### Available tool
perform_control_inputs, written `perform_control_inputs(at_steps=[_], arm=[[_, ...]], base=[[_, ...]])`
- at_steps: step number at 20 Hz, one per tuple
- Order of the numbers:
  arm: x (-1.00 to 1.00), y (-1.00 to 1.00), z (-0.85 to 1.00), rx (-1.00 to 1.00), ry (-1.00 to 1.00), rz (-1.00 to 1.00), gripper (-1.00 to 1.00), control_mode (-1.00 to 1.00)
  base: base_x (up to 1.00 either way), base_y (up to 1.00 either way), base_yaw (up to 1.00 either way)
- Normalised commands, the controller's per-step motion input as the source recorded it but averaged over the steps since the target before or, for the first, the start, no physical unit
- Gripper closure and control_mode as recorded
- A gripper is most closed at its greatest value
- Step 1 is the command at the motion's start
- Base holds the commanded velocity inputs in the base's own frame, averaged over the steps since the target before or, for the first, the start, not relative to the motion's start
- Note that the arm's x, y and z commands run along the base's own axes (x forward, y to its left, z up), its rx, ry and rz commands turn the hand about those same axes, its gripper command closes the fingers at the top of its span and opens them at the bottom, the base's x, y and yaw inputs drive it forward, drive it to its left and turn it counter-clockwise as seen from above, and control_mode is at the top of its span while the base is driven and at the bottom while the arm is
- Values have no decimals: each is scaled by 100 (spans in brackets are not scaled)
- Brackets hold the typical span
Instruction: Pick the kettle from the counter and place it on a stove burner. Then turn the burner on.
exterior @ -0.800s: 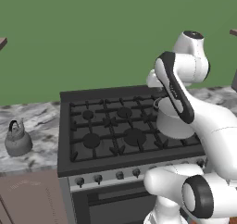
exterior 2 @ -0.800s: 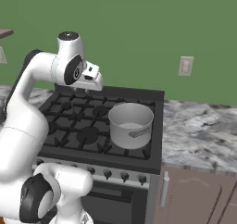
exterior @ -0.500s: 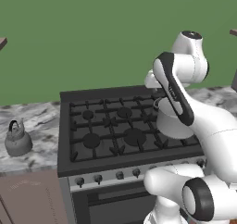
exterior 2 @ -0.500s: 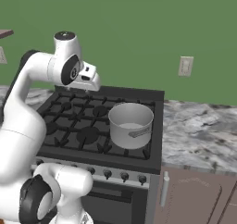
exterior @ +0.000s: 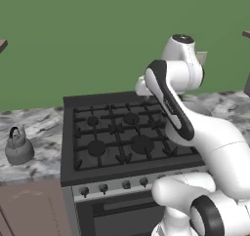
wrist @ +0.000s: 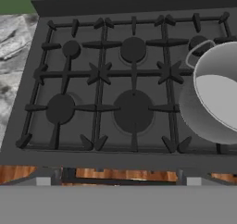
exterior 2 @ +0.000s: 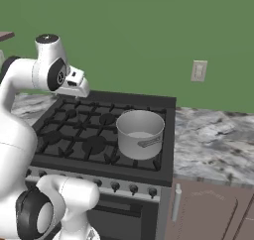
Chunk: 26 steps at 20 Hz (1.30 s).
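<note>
The small grey kettle point(exterior: 18, 147) stands upright on the marble counter point(exterior: 46, 125) left of the black range. My gripper point(exterior: 141, 89) point(exterior 2: 81, 90) hovers high over the back middle of the stove, far right of the kettle, and looks down on the grates. It is open, with nothing between its fingers. The mid-sized stove burner point(exterior: 96, 147) point(wrist: 60, 108) at the front left is bare.
A large steel stockpot point(exterior 2: 140, 133) point(wrist: 215, 98) sits on the right side of the range. The knobs point(exterior: 103, 187) run along the stove's front edge. More marble counter point(exterior 2: 213, 140) lies right of the stove, under a wall outlet point(exterior 2: 199, 70).
My hand has swung left across the back of the stove, toward the kettle's side. The kettle and the pot have not moved.
</note>
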Motion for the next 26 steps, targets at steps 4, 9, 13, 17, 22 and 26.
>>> perform_control_inputs(at_steps=[4,9,13,17,22,26], arm=[[0,56,0,0,0,0,-100,-100],[0,70,0,0,0,0,-100,-100],[-1,75,0,4,0,0,-100,-100],[-2,79,0,6,0,2,-100,-100],[-12,70,-7,12,0,10,-100,-100],[-12,64,-13,11,0,15,-100,-100]], base=[[0,0,0],[0,0,0],[0,0,0],[0,0,0],[0,0,0],[0,0,0]])
